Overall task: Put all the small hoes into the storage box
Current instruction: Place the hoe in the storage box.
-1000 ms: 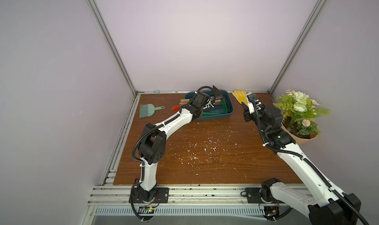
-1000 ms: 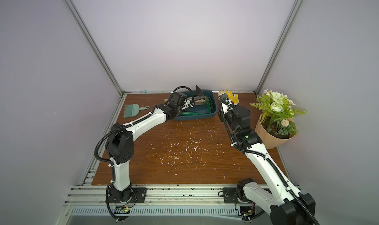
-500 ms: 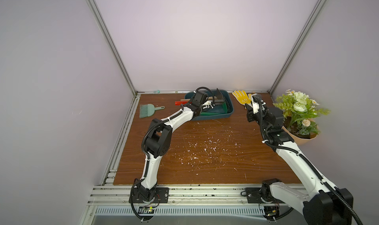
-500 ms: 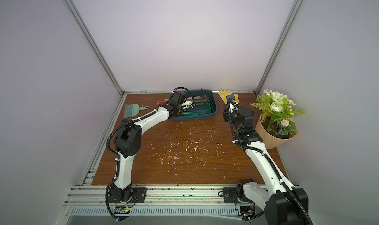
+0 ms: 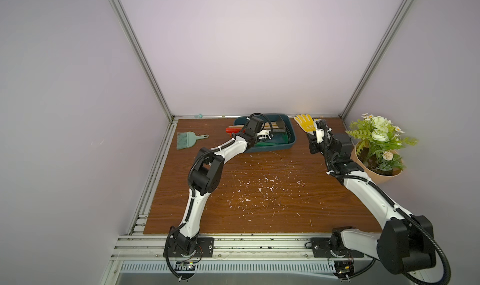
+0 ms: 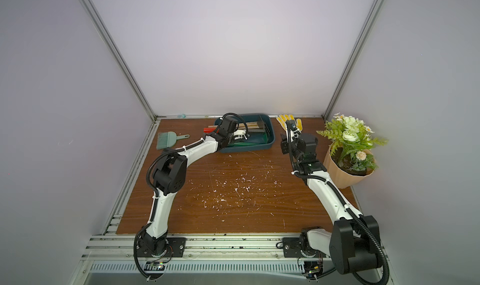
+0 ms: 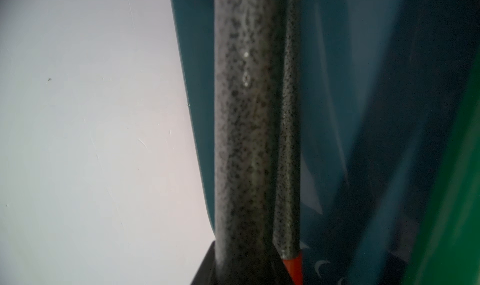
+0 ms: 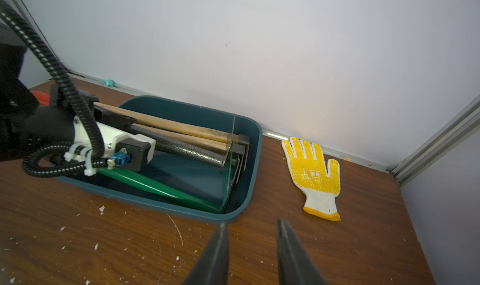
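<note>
Right wrist footage gives the clearest look at the small hoe (image 8: 187,147): a round grey metal shaft speckled with black, ending in a thin flat blade that stands on edge. It is laid lengthwise inside the storage box (image 8: 145,199), a shallow dark teal plastic tray with rounded corners and a rolled rim, with the blade near the box's right end. The box is placed at the back of the brown wood-grain counter (image 5: 259,218), near the rear wall.

The shaft is clamped by the left claw (image 7: 244,266), whose dark fingers (image 7: 207,266) are closed tight on either side, in line with the shaft. The right claw (image 8: 251,229) is held partly open above the counter by the box's right end, and nothing is gripped between its jaws.

A second ago the hoe's head was raised above the box's far rim. It is now lowered inside, and the left arm's elbow is drawn nearer the box.

Two smooth tan wooden handles (image 8: 168,125) are packed against the shaft on its far side. A glossy green plastic blade (image 8: 161,187) is laid along the near wall, and dark metal tines (image 8: 241,161) are seen at the right end. A red grip end (image 5: 231,130) projects past the box's left end; whether it belongs to the hoe cannot be told. A white knit glove with yellow dotted palm (image 8: 311,172) is spread flat to the right of the box, apart from it. White flecks (image 5: 259,190) are scattered over the counter's middle.
</note>
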You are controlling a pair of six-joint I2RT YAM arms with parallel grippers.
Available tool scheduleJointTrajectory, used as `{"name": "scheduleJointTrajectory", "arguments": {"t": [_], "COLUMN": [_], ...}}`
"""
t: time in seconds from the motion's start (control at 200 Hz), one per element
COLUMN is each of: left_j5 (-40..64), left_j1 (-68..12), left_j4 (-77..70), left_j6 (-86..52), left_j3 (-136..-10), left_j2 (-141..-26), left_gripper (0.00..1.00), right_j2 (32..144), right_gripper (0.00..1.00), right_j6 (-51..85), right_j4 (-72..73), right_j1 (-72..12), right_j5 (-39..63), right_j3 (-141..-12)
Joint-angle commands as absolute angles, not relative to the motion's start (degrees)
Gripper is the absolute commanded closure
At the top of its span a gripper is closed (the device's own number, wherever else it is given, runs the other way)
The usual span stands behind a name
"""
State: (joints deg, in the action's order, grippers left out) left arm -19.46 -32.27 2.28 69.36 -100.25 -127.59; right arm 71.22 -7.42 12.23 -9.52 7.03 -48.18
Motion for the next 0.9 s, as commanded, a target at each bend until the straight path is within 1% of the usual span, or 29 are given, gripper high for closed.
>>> {"name": "scheduleJointTrajectory", "arguments": {"t": [0.0,0.19,0.245,0.31,0.36,0.44,0.545,0.59,0.651,0.691,0.741,0.801,0.891], "left_j5": [-18.1,-17.3,-16.9,-17.0,-16.9,-16.1,-15.8,-15.4,-14.7,-14.3,-13.8,-13.4,-11.5], "left_j1": [-31.6,-31.7,-31.7,-31.8,-31.8,-31.8,-32.1,-32.2,-32.5,-32.5,-32.6,-32.8,-33.1], "left_j4": [-3.4,-2.8,-1.6,-1.3,-0.4,0.7,2.1,2.8,3.7,4.2,4.8,6.3,9.4], "left_j6": [71.8,70.0,69.7,69.4,69.2,68.4,67.4,66.9,66.2,65.7,65.0,63.7,60.3], "left_j3": [-99.1,-98.0,-98.1,-98.0,-98.2,-98.3,-98.3,-98.3,-98.4,-98.6,-99.1,-100.5,-103.6], "left_j2": [-127.8,-127.7,-127.4,-127.3,-127.1,-126.6,-125.7,-125.2,-124.3,-124.0,-123.8,-124.0,-124.1], "left_gripper": [1.00,1.00,0.97,0.90,0.80,0.70,0.61,0.50,0.47,0.42,0.40,0.31,0.28], "right_j2": [70.9,72.0,72.5,73.0,73.2,73.6,73.7,73.7,73.8,74.0,74.5,75.1,76.1], "right_gripper": [0.66,0.66,0.66,0.66,0.66,0.66,0.66,0.66,0.66,0.66,0.67,0.67,0.67], "right_j6": [-6.3,-5.0,-4.8,-4.5,-4.3,-3.9,-3.4,-3.3,-3.2,-3.1,-3.1,-3.0,-3.5], "right_j4": [14.4,15.3,15.3,15.3,15.5,15.7,15.8,15.7,15.7,15.6,15.0,14.3,13.2], "right_j1": [-9.2,-9.0,-9.1,-9.1,-9.1,-9.1,-9.1,-9.0,-9.1,-9.0,-9.1,-9.1,-9.3], "right_j5": [9.3,10.0,10.4,10.9,11.3,11.8,12.4,12.7,13.3,13.7,14.3,15.1,16.8], "right_j3": [-50.5,-50.9,-51.2,-51.6,-51.9,-52.3,-52.5,-52.6,-53.0,-53.4,-54.2,-55.1,-56.5]}}
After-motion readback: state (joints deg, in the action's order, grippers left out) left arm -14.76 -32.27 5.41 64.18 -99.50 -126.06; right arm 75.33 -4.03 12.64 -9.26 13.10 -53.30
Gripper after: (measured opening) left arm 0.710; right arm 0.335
